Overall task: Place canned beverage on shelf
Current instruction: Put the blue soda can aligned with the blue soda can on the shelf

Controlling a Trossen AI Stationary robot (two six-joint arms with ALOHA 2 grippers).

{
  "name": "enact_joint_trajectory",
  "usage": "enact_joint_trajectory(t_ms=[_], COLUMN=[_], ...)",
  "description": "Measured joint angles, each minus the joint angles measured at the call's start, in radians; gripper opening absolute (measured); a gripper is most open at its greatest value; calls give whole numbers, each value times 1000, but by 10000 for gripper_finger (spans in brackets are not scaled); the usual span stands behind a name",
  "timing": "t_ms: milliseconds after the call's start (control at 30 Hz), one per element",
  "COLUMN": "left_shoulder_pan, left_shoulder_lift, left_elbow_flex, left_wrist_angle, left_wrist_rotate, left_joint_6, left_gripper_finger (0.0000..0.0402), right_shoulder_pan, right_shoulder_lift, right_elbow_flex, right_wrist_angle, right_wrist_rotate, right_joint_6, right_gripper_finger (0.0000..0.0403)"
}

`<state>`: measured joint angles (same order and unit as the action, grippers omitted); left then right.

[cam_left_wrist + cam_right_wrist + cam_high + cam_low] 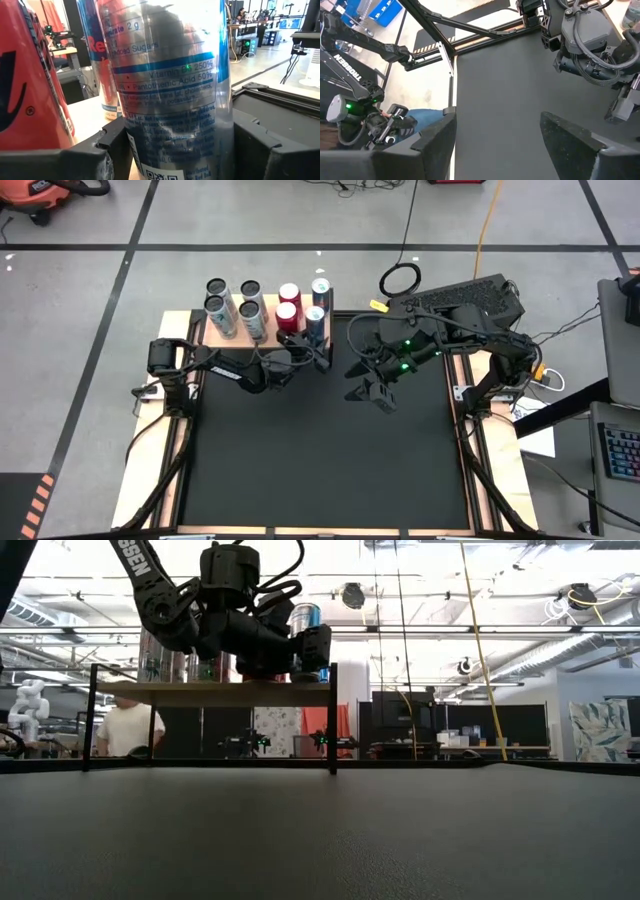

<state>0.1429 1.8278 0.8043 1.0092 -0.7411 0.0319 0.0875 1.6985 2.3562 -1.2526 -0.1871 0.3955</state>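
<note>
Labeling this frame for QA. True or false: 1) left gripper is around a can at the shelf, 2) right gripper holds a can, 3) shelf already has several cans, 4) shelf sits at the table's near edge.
1) True: the left gripper is around a silver-blue can at the shelf.
2) False: the right gripper is open and empty over the black mat.
3) True: other cans stand on it.
4) False: it stands at the far edge.

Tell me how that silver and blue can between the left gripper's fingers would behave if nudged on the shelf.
The silver-blue can is tall and narrow, so probably tippy. Its glossy wall looks slippery. Once on its side it would likely roll off the shelf. The left gripper brackets it.
</note>
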Motion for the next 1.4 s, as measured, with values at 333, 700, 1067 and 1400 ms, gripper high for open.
enact_joint_trajectory(t_ms=[333, 700, 1067, 1400], left_shoulder_pan=[0, 16, 46, 41], left_shoulder_lift=[1, 2, 2, 2], left_elbow_flex=[0, 24, 102, 103], left_wrist_angle=[-5, -4, -92, -52], left_wrist_rotate=[8, 6, 4, 4], left_joint_6=[-1, -1, 26, 31], left_gripper_finger=[293, 295, 295, 295], right_shoulder_pan=[0, 0, 0, 0], right_shoulder_lift=[0, 0, 0, 0], right_elbow_flex=[0, 0, 0, 0], right_wrist_angle=[0, 0, -1, -1], right_wrist_rotate=[1, 2, 2, 2], right_joint_6=[-8, -7, -7, -8], right_gripper_finger=[270, 270, 270, 270])
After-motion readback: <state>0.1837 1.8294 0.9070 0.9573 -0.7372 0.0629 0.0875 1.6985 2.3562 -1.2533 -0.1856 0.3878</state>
